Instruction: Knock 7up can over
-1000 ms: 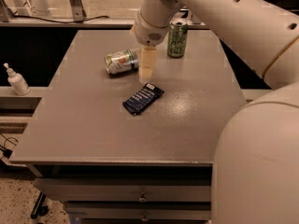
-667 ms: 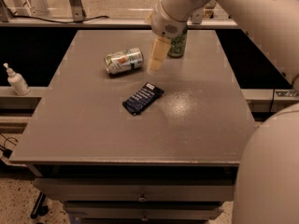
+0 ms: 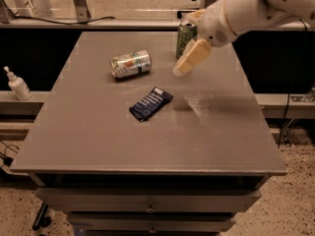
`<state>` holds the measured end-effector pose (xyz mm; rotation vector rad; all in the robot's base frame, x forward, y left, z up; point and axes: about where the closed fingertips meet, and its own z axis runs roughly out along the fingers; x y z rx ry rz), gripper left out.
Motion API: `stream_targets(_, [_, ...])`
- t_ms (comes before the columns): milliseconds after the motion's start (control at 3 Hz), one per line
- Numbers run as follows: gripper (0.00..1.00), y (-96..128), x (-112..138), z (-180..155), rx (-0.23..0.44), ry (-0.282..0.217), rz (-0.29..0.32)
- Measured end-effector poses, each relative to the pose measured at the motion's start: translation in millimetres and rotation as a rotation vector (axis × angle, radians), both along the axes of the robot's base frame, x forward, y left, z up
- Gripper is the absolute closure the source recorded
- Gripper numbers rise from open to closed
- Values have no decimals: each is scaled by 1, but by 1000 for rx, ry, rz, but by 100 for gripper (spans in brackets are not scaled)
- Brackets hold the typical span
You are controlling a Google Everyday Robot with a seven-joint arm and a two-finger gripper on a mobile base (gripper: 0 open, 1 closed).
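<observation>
Because it lies on its side, 7up can (image 3: 130, 64): looks knocked over, back-left on table (image 3: 98, 146).
Gripper (image 3: 189, 60): in the air, just before green can (image 3: 184, 36); clenched or not, I cannot tell.

Dim; shadow (image 3: 198, 103) under hand (image 3: 189, 62) over table (image 3: 147, 146)

Your gripper (image 3: 181, 68) hangs above the table (image 3: 98, 146), just in front of the dark green can (image 3: 184, 37). Together with the wrist, it hides that can's right side from you. The arm (image 3: 256, 9) runs out of view at the top and right edges. The print on the 7up can (image 3: 130, 64) and on the blue packet (image 3: 150, 103) is too small to read. The bottom edge cuts off the drawers (image 3: 147, 208) under the table, and 1 small white bottle (image 3: 18, 85) at the left shows no legible label.
</observation>
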<state>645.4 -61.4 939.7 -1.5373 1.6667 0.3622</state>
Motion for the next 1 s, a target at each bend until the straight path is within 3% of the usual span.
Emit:
stream_targets(333, [0,-48,-23,14,171,-5,-116])
stream_targets(667, [0,-68,-29,17,192,-4,-153])
stream_targets(1000, [0,-65,-28,17,190,-3,-148])
